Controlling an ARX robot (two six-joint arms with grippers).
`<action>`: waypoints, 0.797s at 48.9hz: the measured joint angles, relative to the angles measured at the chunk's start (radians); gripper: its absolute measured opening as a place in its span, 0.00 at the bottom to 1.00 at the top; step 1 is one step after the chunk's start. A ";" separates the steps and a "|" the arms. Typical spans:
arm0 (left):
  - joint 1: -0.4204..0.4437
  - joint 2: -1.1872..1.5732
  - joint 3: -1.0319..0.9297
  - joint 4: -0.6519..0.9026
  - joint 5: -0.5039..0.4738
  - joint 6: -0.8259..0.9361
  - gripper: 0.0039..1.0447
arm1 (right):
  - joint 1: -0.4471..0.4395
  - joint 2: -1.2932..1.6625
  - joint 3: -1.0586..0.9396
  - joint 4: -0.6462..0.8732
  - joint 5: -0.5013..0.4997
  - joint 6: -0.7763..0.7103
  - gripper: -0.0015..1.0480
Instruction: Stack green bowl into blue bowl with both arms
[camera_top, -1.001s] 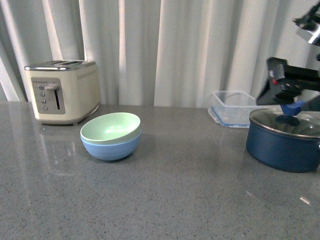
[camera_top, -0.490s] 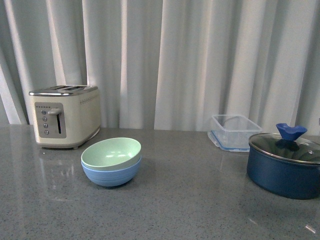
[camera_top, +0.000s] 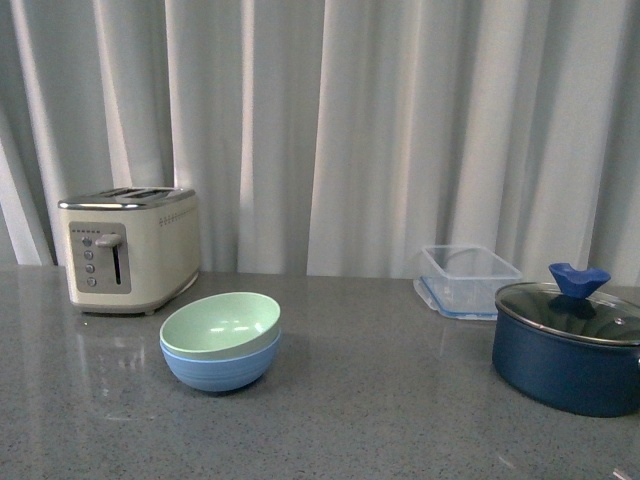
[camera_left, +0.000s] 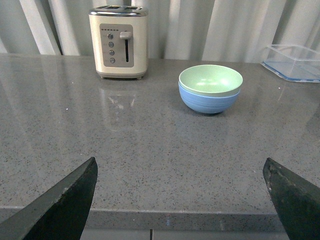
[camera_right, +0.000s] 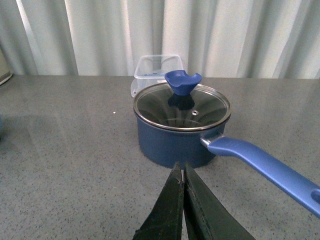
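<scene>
- Already nested: green bowl (camera_top: 220, 325) sits inside blue bowl (camera_top: 222, 365), lower left of front frame, beside toaster (camera_top: 128, 249); stacking looks done
- Left gripper (camera_left: 181, 197): fingers wide apart, holding nothing
- Right gripper (camera_right: 183, 210): fingers together, empty, before pot (camera_right: 181, 132); apparently nothing left

blue bowl (camera_top: 221, 366) interior hidden, pot handle (camera_right: 270, 168) cropped

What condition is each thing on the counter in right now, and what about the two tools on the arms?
green bowl: nested inside the blue bowl, upright.
blue bowl: upright on the counter, holding the green bowl.
toaster: lever up, slots look empty.
clear container: open, no lid on, looks empty.
pot: glass lid on.
left tool: open wide, holding nothing.
right tool: shut, holding nothing.
</scene>
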 joint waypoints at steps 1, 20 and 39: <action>0.000 0.000 0.000 0.000 0.000 0.000 0.94 | 0.000 -0.011 -0.010 0.000 0.000 0.000 0.01; 0.000 0.000 0.000 0.000 0.000 0.000 0.94 | 0.000 -0.204 -0.135 -0.070 -0.001 0.000 0.01; 0.000 0.000 0.000 0.000 0.000 0.000 0.94 | 0.000 -0.417 -0.237 -0.180 -0.001 0.000 0.01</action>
